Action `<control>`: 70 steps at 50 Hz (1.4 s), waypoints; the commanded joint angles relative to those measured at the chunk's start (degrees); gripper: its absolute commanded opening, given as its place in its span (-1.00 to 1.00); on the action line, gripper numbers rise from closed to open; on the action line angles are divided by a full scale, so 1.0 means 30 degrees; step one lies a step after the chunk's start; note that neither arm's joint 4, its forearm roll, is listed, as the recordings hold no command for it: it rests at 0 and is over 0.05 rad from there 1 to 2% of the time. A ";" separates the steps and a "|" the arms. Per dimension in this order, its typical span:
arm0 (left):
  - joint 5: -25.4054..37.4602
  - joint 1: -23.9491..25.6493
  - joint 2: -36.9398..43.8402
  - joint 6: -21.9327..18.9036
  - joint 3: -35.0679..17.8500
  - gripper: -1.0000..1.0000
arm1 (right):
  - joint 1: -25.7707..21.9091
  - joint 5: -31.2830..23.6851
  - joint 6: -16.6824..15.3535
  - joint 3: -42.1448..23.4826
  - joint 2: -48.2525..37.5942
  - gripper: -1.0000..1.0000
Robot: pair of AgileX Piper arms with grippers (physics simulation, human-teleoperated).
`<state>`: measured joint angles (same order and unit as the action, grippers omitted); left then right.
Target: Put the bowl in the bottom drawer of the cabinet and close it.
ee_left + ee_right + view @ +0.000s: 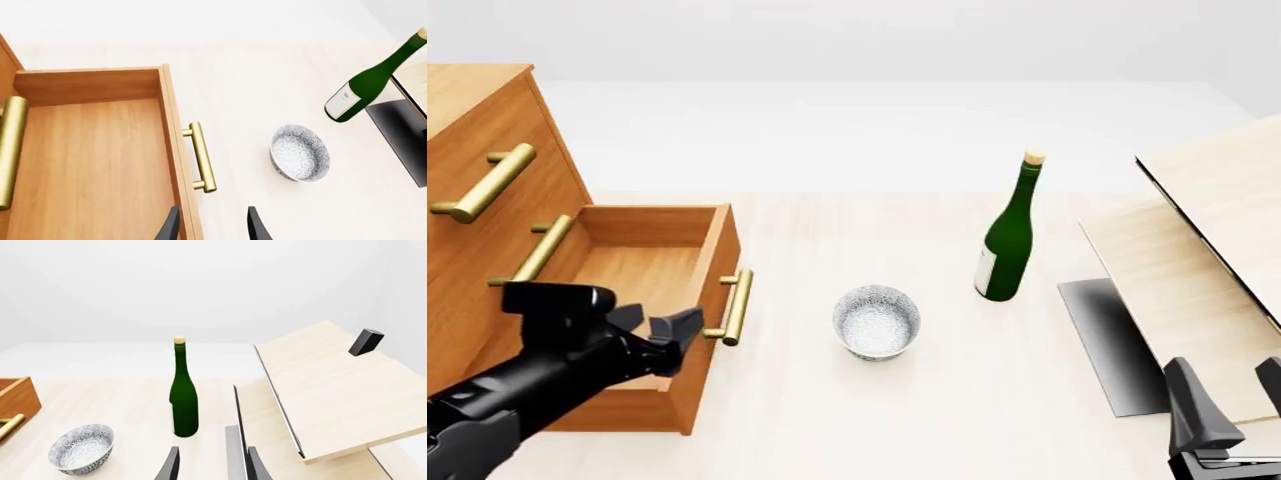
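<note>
One bowl is what the next move turns on: it sits upright and mouth-up on the table, untouched, near the middle of the front view, with bare tabletop all round it. Being round, it has no long axis to line up with, so any approach across the rim should serve. At its 9 o'clock in the front view, just beside it but not touching, is the brass handle of the bottom drawer, which stands pulled out of the cabinet with nothing inside. The left gripper hangs over the drawer's front corner, fingers apart and holding nothing; from there the bowl lies toward 3 o'clock, a short way off. The right gripper sits low at the view's right edge, fingers likewise apart and empty, and from it the bowl lies toward 10 o'clock, well apart. By my reading the left arm is clearly the nearer, and its carry into the drawer would be short. A green bottle stands upright at the bowl's 1 o'clock, near enough to mind, and a pale wooden box lies further right.
</note>
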<state>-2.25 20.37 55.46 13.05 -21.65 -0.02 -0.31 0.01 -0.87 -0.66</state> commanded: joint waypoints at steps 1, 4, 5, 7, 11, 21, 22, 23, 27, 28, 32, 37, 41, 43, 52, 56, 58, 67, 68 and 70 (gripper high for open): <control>0.0472 0.0009 -0.0819 -0.0217 -0.0157 1.00 | -0.0001 0.0000 -0.0002 0.0000 -0.0001 1.00; 0.0522 0.0026 -0.0929 -0.0260 -0.0185 1.00 | 0.0001 0.0000 0.0004 0.0000 0.0000 1.00; 0.0562 0.0048 -0.0995 -0.0281 -0.0209 1.00 | -0.0005 0.0001 -0.0001 0.0000 -0.0002 1.00; 0.0657 0.0053 -0.1127 -0.0328 -0.0257 1.00 | -0.0004 0.0001 -0.0002 0.0000 -0.0003 1.00; 0.0815 0.0104 -0.1365 -0.0294 -0.0341 1.00 | 0.0002 -0.0001 0.0005 0.0000 0.0002 1.00; 0.1488 0.0385 -0.2217 -0.0415 -0.0786 1.00 | 0.0008 -0.0001 -0.0001 0.0000 0.0002 1.00; 0.1590 0.0390 -0.2314 -0.0470 -0.0876 1.00 | 0.0004 -0.0001 -0.0003 0.0000 0.0000 1.00; 0.1657 0.0442 -0.2412 -0.0504 -0.0940 1.00 | 0.0001 0.0000 0.0000 0.0000 -0.0001 1.00; 0.1850 0.0516 -0.2576 -0.0579 -0.1186 1.00 | 0.0001 0.0000 -0.0003 0.0000 -0.0002 1.00; 0.1875 0.0536 -0.2634 -0.0606 -0.1193 1.00 | -0.0003 0.0000 0.0001 0.0000 0.0001 1.00; 0.1904 0.0694 -0.2640 -0.0656 -0.1315 1.00 | -0.0003 0.0001 -0.0001 0.0000 -0.0001 1.00; 0.2071 0.0899 -0.2685 -0.0946 -0.1586 1.00 | 0.0002 -0.0001 0.0001 0.0000 0.0001 1.00; 0.2123 0.1222 -0.2724 -0.0908 -0.1788 1.00 | -0.0002 0.0000 -0.0004 0.0000 0.0000 1.00; 0.2205 0.1205 -0.2712 -0.1004 -0.1907 1.00 | 0.0000 0.0001 0.0003 0.0000 -0.0002 1.00; 0.3326 0.0946 -0.3141 -0.0921 -0.2901 1.00 | -0.0004 -0.0003 0.0005 -0.0001 0.0015 1.00; 0.4559 0.1464 -0.3836 -0.1642 -0.4054 1.00 | -0.0001 -0.0002 0.0004 0.0000 0.0008 1.00; 0.4973 0.1585 -0.3701 -0.1658 -0.4437 1.00 | 0.0000 -0.0002 0.0000 -0.0001 0.0007 1.00; 0.6582 0.3621 -0.2472 -0.1344 -0.6389 1.00 | 0.0001 -0.0003 0.0004 -0.0001 0.0010 1.00; 0.6741 0.3886 -0.2295 -0.1236 -0.6674 1.00 | -0.0003 -0.0002 0.0000 0.0000 0.0005 1.00; 0.6866 0.4292 -0.2030 -0.0876 -0.6962 1.00 | -0.0005 -0.0001 0.0000 0.0000 0.0004 1.00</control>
<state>14.60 29.59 46.62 8.78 -38.04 -0.03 -0.32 0.02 -0.87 -0.64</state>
